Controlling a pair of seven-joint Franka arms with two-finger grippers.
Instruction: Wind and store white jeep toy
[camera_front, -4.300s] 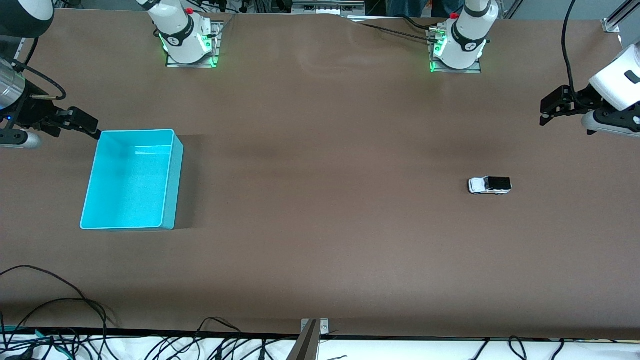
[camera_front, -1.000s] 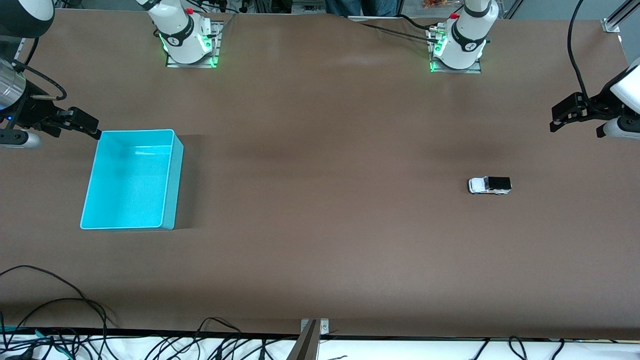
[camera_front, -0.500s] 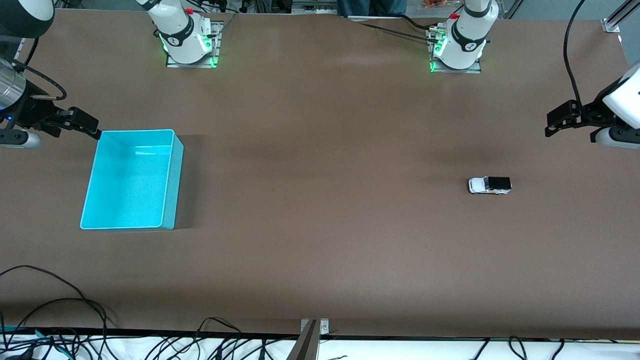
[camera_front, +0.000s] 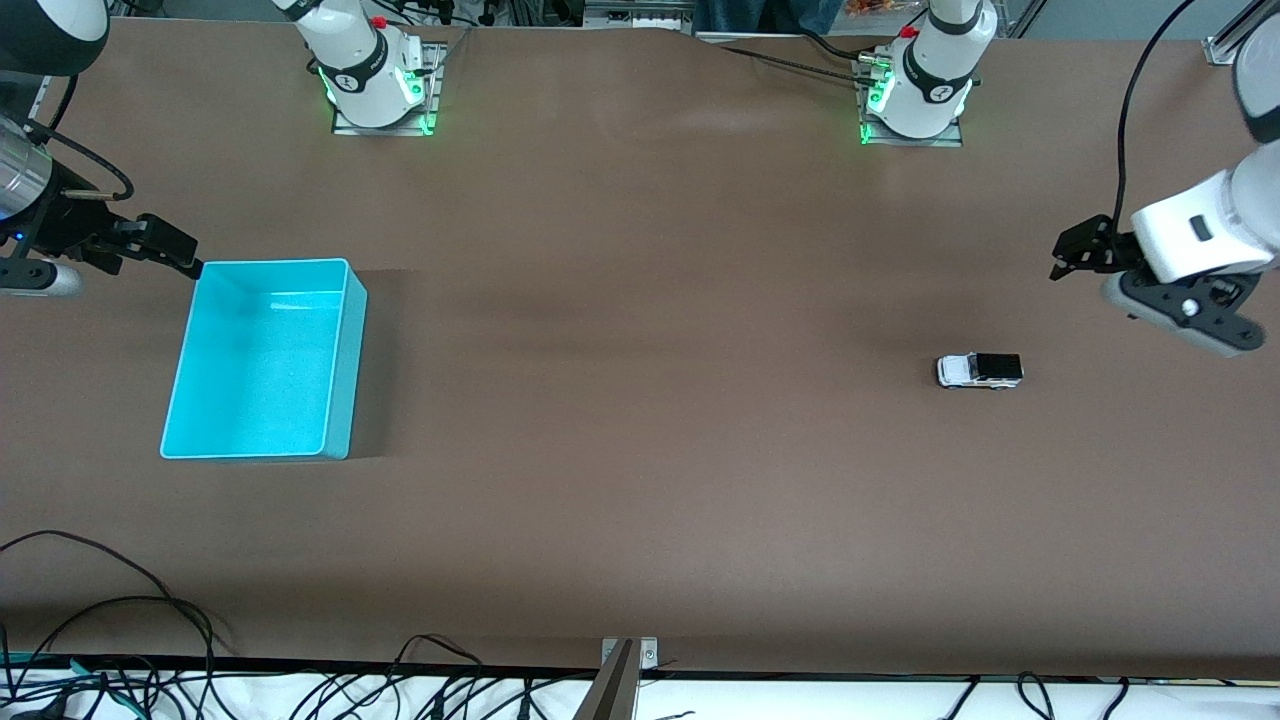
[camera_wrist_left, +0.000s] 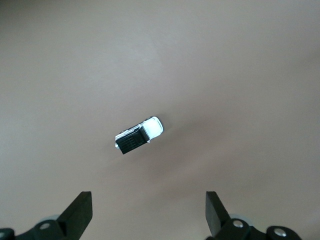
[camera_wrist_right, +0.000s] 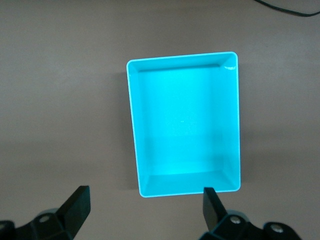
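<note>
The white jeep toy (camera_front: 980, 370) with its black rear top stands on its wheels on the brown table toward the left arm's end; the left wrist view shows the jeep (camera_wrist_left: 139, 135) too. My left gripper (camera_front: 1075, 252) hangs open in the air over bare table near that end, apart from the toy, its fingers (camera_wrist_left: 80, 212) wide with nothing between them. The cyan bin (camera_front: 262, 358) sits empty toward the right arm's end. My right gripper (camera_front: 160, 243) waits open above the table beside a corner of the bin (camera_wrist_right: 185, 125), holding nothing.
Both arm bases (camera_front: 372, 75) (camera_front: 915, 85) stand along the table edge farthest from the front camera. Black cables (camera_front: 110, 620) lie along the edge nearest that camera, with a metal bracket (camera_front: 625, 665) at its middle.
The left arm has swung its open gripper in from the table's end toward the jeep. The jeep, the bin and the right arm have not moved.
</note>
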